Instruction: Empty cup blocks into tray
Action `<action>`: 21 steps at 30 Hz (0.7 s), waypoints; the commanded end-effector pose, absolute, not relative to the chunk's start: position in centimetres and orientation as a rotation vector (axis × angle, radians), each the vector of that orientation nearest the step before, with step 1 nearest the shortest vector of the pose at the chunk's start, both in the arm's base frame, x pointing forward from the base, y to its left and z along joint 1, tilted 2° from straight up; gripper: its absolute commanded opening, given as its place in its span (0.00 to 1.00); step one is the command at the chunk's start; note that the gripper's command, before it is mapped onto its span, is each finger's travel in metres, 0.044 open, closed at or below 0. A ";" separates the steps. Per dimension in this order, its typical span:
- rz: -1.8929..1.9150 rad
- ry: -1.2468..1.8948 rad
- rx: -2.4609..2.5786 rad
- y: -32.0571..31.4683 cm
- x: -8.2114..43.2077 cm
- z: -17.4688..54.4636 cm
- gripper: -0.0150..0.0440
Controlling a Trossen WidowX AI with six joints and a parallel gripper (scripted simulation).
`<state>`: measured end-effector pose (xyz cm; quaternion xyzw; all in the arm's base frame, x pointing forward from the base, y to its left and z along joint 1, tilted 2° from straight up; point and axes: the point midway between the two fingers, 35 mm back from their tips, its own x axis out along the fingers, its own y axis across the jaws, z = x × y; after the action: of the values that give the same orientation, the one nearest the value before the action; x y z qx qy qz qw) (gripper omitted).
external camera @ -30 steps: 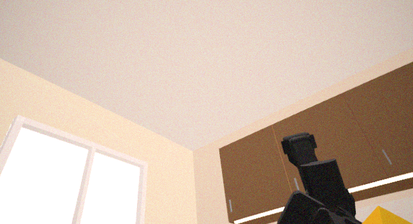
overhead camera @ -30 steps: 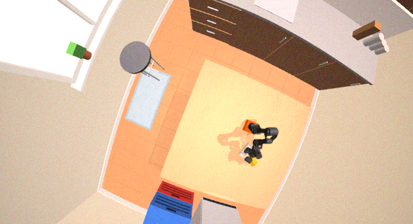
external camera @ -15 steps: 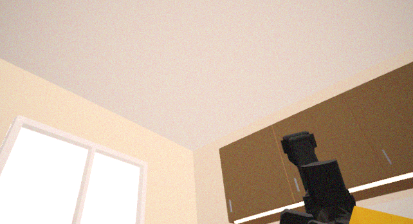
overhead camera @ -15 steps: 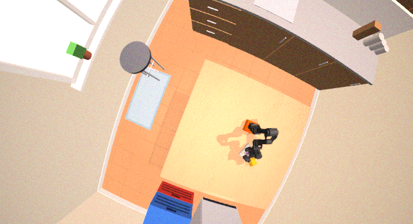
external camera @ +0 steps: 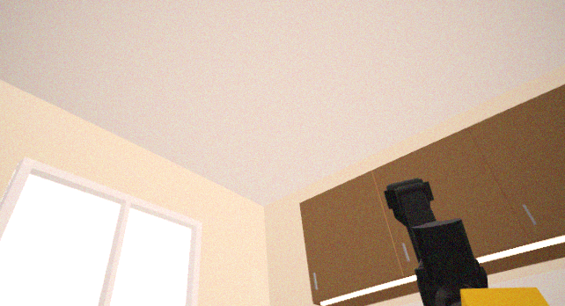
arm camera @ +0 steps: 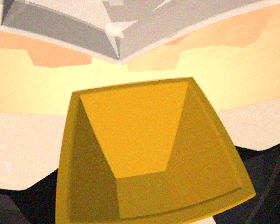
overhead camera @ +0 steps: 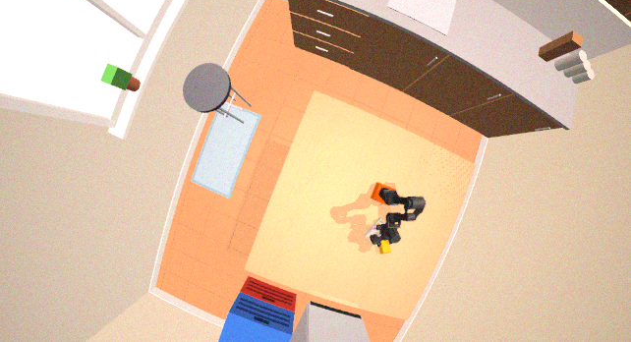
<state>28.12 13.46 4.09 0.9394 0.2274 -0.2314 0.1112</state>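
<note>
Tapered smooth yellow cup (overhead camera: pixel 385 248) (external camera: pixel 502 298) (arm camera: pixel 136 130) clamped in gripper (overhead camera: pixel 384 241) (arm camera: pixel 138 143), pale angular tray (overhead camera: pixel 371 232) (arm camera: pixel 61 40) near it, purple speck (overhead camera: pixel 374 228), perhaps block, only in top view

No text, label, brand, number or sign can be read on anything in the three views.

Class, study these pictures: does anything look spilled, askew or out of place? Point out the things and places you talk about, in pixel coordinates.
No spill or damage stands out. The yellow cup (overhead camera: pixel 385 247) (external camera: pixel 502 296) (arm camera: pixel 141 135) looks empty inside, near the pale tray (overhead camera: pixel 372 232) (arm camera: pixel 56 37), but tipping it is the task, so that isn't odd.
</note>
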 end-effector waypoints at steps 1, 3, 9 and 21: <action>-0.687 0.659 2.784 13.5 28.2 4.2 0.25; -0.681 0.659 2.786 13.5 28.2 4.2 0.25; -0.635 0.661 2.804 13.5 28.3 4.1 0.25; -0.540 0.662 2.838 13.5 28.2 4.1 0.25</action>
<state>28.44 13.63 4.24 0.9519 0.2247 -0.1874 0.0915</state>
